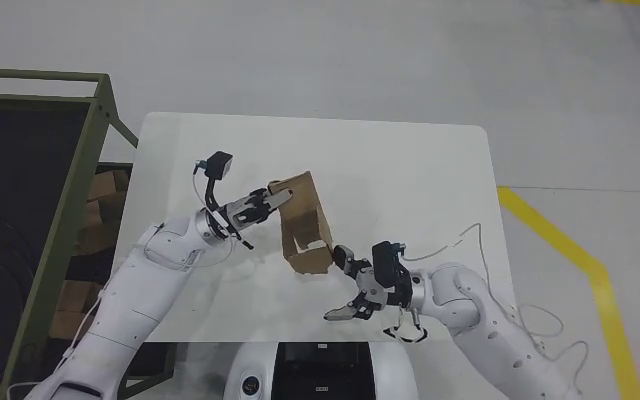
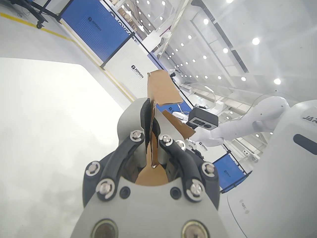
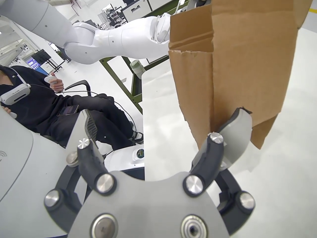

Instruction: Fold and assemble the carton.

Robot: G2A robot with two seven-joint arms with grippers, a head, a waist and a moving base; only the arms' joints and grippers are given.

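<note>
left hand (image 2: 149, 115) grasps the carton (image 1: 303, 215); keep it steady while the released right hand (image 1: 340, 285), seemingly touching the lower flap (image 1: 310, 262), pushes squarely inward.

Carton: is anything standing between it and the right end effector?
Nothing visible does. The right end effector is open, with one finger right at the lower corner of the carton and only bare table around it. The left end effector is shut on the carton's opposite side.
</note>
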